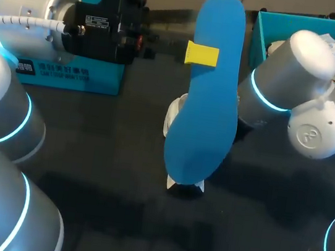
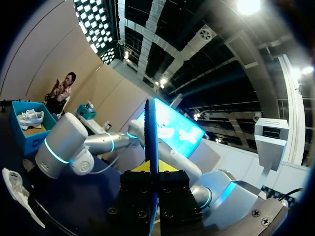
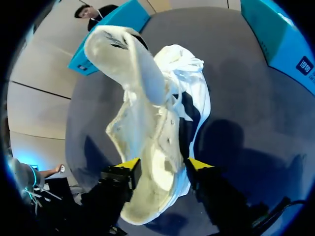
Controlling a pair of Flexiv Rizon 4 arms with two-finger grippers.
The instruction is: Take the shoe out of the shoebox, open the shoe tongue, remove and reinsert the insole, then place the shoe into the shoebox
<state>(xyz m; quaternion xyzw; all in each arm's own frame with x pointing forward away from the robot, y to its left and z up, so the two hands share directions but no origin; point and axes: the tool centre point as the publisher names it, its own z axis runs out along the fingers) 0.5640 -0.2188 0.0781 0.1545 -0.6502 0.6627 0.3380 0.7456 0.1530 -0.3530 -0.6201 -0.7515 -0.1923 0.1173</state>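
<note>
Insole (image 1: 204, 106) out, pinched in left jaws above the shoe (image 3: 162, 113), which right jaws clamp. Next, likely reinsertion: steer its toe end into the shoe's opening.

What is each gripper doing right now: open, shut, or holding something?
Left gripper: shut on the flat blue insole.
Right gripper: shut on the white fabric sneaker.
</note>
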